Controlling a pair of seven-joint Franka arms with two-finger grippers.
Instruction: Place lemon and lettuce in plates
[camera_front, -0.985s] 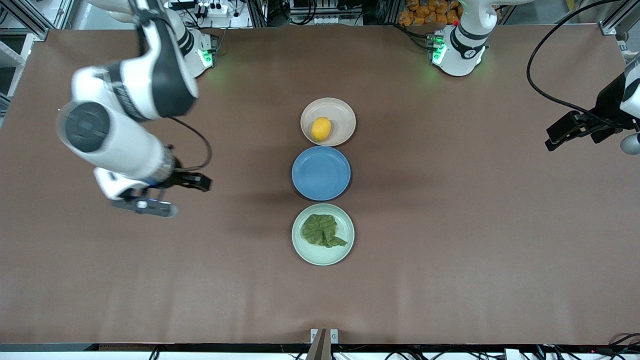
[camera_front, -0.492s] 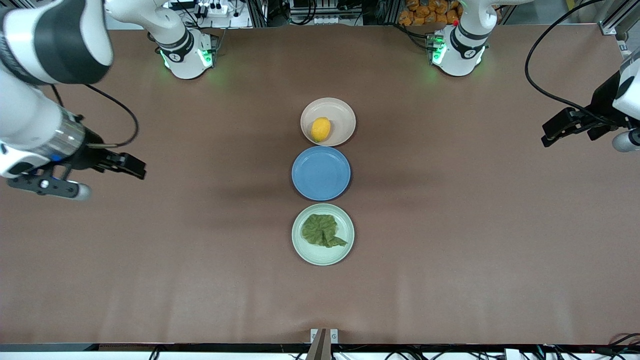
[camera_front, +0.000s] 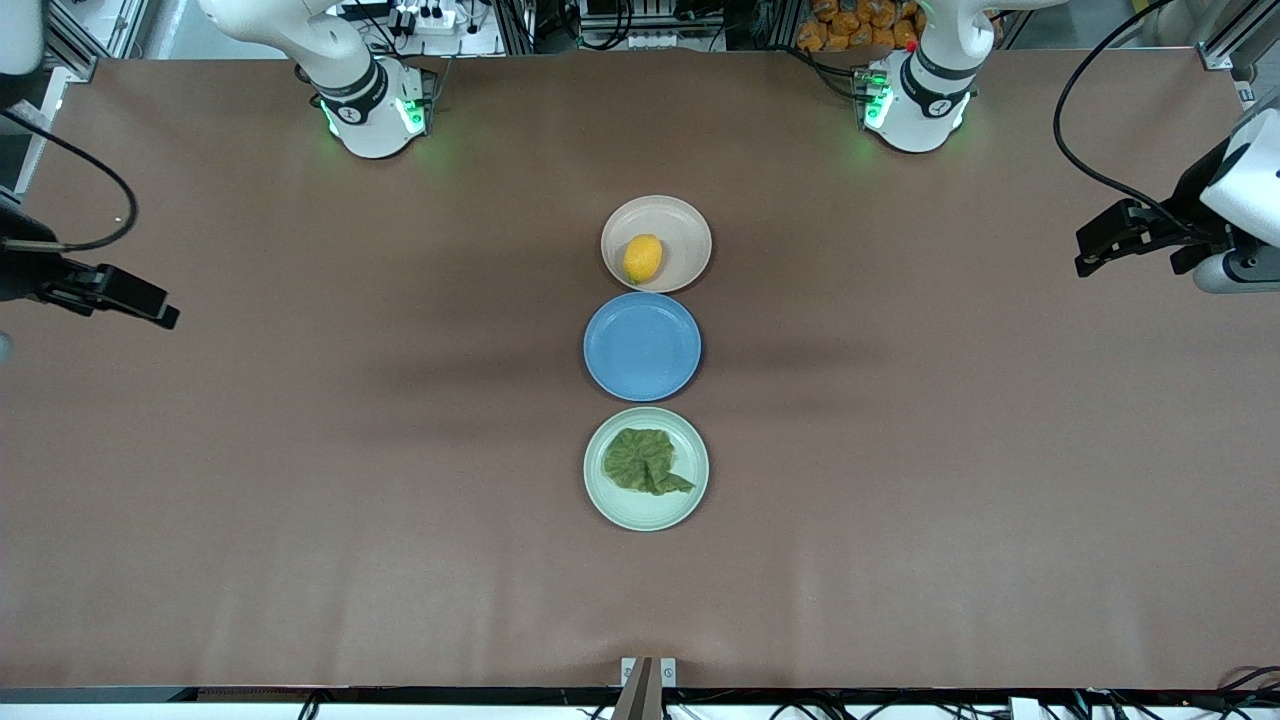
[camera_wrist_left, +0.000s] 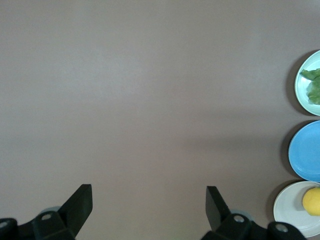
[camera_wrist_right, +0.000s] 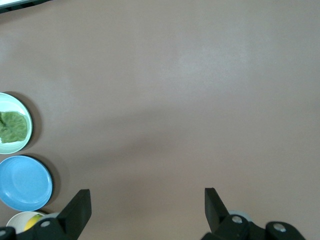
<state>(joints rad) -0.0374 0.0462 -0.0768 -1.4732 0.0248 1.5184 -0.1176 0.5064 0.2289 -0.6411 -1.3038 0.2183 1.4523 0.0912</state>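
The yellow lemon (camera_front: 642, 258) lies in the beige-pink plate (camera_front: 686, 226), the plate closest to the robots' bases. The dark green lettuce (camera_front: 645, 462) lies in the mint green plate (camera_front: 640, 516), the plate nearest the front camera. My right gripper (camera_front: 160, 312) is open and empty, up over bare table at the right arm's end. My left gripper (camera_front: 1086, 258) is open and empty over bare table at the left arm's end. The left wrist view shows its open gripper (camera_wrist_left: 148, 192), the lettuce (camera_wrist_left: 314, 85) and the lemon (camera_wrist_left: 312, 201). The right wrist view shows its open gripper (camera_wrist_right: 147, 195) and the lettuce (camera_wrist_right: 12, 126).
An empty blue plate (camera_front: 642, 346) sits between the two filled plates, all three in a row at mid-table. It also shows in the left wrist view (camera_wrist_left: 307, 150) and the right wrist view (camera_wrist_right: 22, 182). Brown table surface lies around them.
The right arm has swung away from the plates toward its end of the table, now mostly out of view. The left gripper has drifted slightly toward the bases. Lemon and lettuce have not moved.
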